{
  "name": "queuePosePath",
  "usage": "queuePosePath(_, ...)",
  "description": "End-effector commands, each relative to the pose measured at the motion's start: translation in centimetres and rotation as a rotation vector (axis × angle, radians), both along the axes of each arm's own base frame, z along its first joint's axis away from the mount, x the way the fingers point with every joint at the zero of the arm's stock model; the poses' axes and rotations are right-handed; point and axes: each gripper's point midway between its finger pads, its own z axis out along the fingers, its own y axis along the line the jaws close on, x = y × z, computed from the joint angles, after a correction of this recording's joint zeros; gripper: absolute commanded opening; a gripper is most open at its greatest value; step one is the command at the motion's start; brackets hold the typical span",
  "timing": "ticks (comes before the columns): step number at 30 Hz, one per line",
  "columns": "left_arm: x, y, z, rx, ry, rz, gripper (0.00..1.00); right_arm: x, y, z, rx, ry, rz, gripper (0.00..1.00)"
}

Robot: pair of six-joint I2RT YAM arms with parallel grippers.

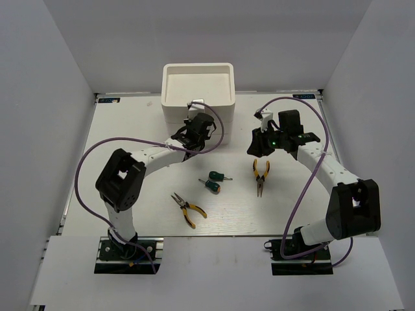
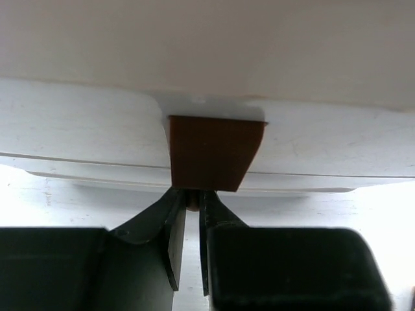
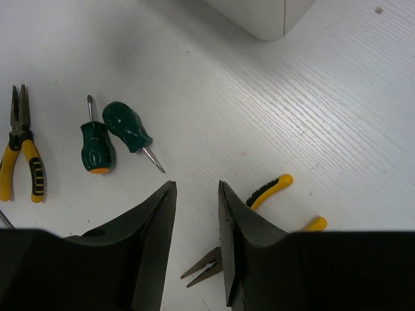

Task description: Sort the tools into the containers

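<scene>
— At the back of the table (image 1: 123, 129), what stood there?

— A white organizer (image 1: 197, 107), square, with its tray top facing up.

— And the left gripper (image 2: 192, 202)?

— It was right up against the organizer's front. Its wrist camera showed the fingers (image 2: 174, 240) drawn almost together just under a brown handle (image 2: 216, 152), with a bit of brown caught between the tips. I read that as clenched on the handle.

— What about the right gripper (image 3: 196, 194)?

— Released, with a plain gap between its jaws and nothing in them. It hung over the yellow-handled pliers (image 3: 275, 186), which lay flat on the table right of centre, nose toward the arm bases. One finger hid part of them.

— Where were the other tools?

— The second pliers (image 1: 189, 209) lay left of centre toward the near edge, well apart from the first pair. Between the two pairs lay a stubby green screwdriver (image 3: 96, 149) with an orange end and another green screwdriver (image 3: 126, 126). They were just beside each other, but I could not tell whether they touched. All four tools were on the table, outside the organizer.
</scene>
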Motion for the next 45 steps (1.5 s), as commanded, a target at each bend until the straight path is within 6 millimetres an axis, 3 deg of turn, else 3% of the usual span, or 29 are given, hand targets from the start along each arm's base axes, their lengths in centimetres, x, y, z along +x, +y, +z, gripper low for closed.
queuePosePath(1, 0.4, -0.2, 1.0, -0.034, -0.019, -0.001, 0.00, 0.9, 0.2, 1.2, 0.013, -0.043, 0.011, 0.39)
queuePosePath(2, 0.1, 0.1, 0.2, -0.021, -0.004, -0.001, 0.00, 1.0, 0.3, 1.2, 0.012, -0.044, 0.012, 0.39)
queuePosePath(4, 0.0, 0.1, 1.0, -0.044, -0.022, 0.003, 0.00, 0.9, 0.3, 1.0, 0.014, -0.037, 0.011, 0.39)
queuePosePath(5, -0.7, -0.1, 0.0, -0.033, -0.001, -0.014, 0.00, 1.0, 0.3, 1.1, 0.013, -0.040, 0.010, 0.39)
queuePosePath(17, -3.7, 0.6, 0.0, -0.070, 0.013, -0.042, 0.00, 1.0, 0.4, 1.1, 0.016, -0.040, 0.013, 0.39)
queuePosePath(28, -6.2, 0.0, 0.4, -0.084, 0.030, -0.116, 0.00, 0.9, 0.4, 1.3, 0.021, -0.043, 0.021, 0.39)
queuePosePath(29, -6.7, 0.0, -0.3, -0.069, 0.048, -0.124, 0.00, 0.9, 0.4, 1.2, 0.019, -0.043, 0.018, 0.39)
queuePosePath(45, -9.0, 0.3, -0.2, -0.059, 0.060, -0.153, 0.00, 0.8, 0.6, 1.5, 0.024, -0.053, 0.030, 0.39)
